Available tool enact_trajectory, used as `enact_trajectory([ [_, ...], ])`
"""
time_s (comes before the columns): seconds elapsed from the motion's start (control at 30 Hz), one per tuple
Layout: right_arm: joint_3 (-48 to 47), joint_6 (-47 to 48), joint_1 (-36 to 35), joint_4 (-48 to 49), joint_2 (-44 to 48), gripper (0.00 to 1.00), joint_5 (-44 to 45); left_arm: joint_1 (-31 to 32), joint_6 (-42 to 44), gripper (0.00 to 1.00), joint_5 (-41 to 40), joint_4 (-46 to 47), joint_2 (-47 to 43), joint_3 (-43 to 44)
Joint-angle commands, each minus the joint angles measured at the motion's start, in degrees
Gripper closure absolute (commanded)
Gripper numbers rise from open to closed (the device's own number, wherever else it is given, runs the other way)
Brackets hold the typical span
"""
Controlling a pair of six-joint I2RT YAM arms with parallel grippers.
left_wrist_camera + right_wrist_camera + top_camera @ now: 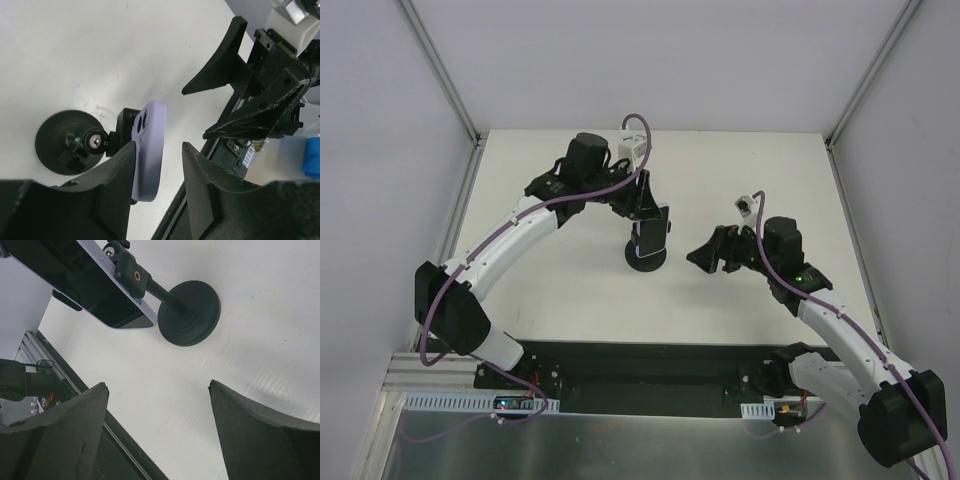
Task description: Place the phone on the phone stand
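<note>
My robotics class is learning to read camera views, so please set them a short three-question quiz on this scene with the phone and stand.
1. True or false: the right gripper stands open and empty.
2. The phone is: A lying flat; B up at the top bracket of the phone stand; C between the right gripper's fingers.
3. Which gripper's fingers flank the phone?
Key: 1 true; 2 B; 3 the left gripper.
</note>
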State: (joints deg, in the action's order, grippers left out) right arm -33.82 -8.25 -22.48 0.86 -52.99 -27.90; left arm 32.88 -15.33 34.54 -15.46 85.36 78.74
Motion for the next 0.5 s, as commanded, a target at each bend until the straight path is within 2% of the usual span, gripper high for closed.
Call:
enact_trajectory([
  [0.0,0.2,0.7,0.6,1.9,0.9,0.16,0.1,-0.2,6.4,0.53,2.4,-13.6,2.0,5.3],
  [0.1,0.1,0.7,0.8,1.9,1.0,0.16,0.0,0.6,8.6,0.48,0.3,-15.5,2.2,5.8],
  [0.17,-0.2,0.8,0.9,1.9,0.9,0.16,0.0,2.4,10.7,0.5,-3.6,-16.5,2.4,6.6],
  [0.2,-0.3,0.6,0.9,1.9,0.7,0.16,-0.2,3.1,11.0,0.56,-5.3,-16.7,2.7,6.9],
  [0.3,-0.5,0.3,0.9,1.9,0.5,0.16,-0.3,5.1,12.0,0.64,-11.2,-16.7,3.2,7.8],
  [0.33,-0.5,0.3,0.9,1.9,0.6,0.16,-0.4,5.6,12.2,0.7,-12.5,-16.6,3.5,8.1],
  [0.4,-0.5,0.0,0.9,2.0,0.5,0.16,-0.3,6.6,12.8,0.73,-16.2,-16.6,4.2,8.9],
  [0.47,-0.3,-0.2,0.9,2.0,0.7,0.16,-0.4,6.9,13.1,0.82,-17.8,-16.6,4.8,9.6],
])
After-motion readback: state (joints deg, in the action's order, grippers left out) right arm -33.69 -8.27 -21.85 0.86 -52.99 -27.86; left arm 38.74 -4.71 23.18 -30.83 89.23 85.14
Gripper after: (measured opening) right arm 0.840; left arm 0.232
